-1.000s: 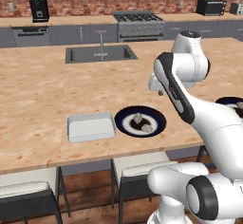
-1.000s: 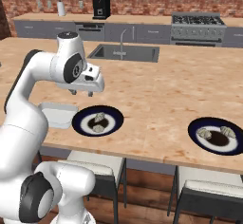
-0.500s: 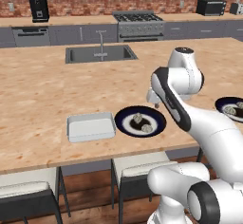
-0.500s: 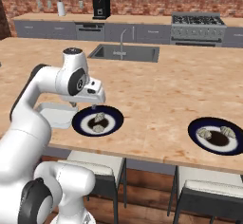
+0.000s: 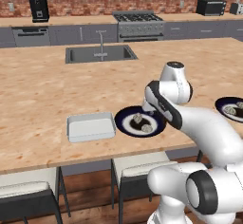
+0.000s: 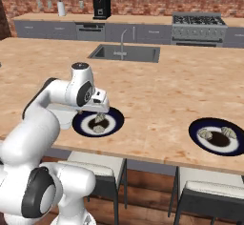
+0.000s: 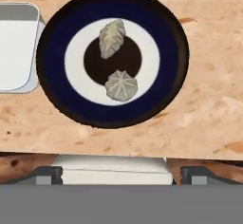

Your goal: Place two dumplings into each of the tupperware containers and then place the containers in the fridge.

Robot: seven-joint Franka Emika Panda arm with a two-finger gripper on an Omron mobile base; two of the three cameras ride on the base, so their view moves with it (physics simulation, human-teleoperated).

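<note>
I have the hand hanging right over the near plate (image 7: 52,52), looking straight down, so I can pick the right piece to grab. Two dumplings (image 7: 111,38) sit in the dark middle of the plate, one at about 12 o'clock and the round one at about 6 o'clock, close but not touching. That gap should let a finger slip between them. My gripper's jaws are spread wide apart and hold nothing, ready to go down around one. The tub (image 5: 91,126) sits just beside the plate at 9 o'clock, so the carry will be short. It looks bare inside, so I think I am at the very start. Another plate (image 6: 215,136) with two more dumplings waits well off to my right.
</note>
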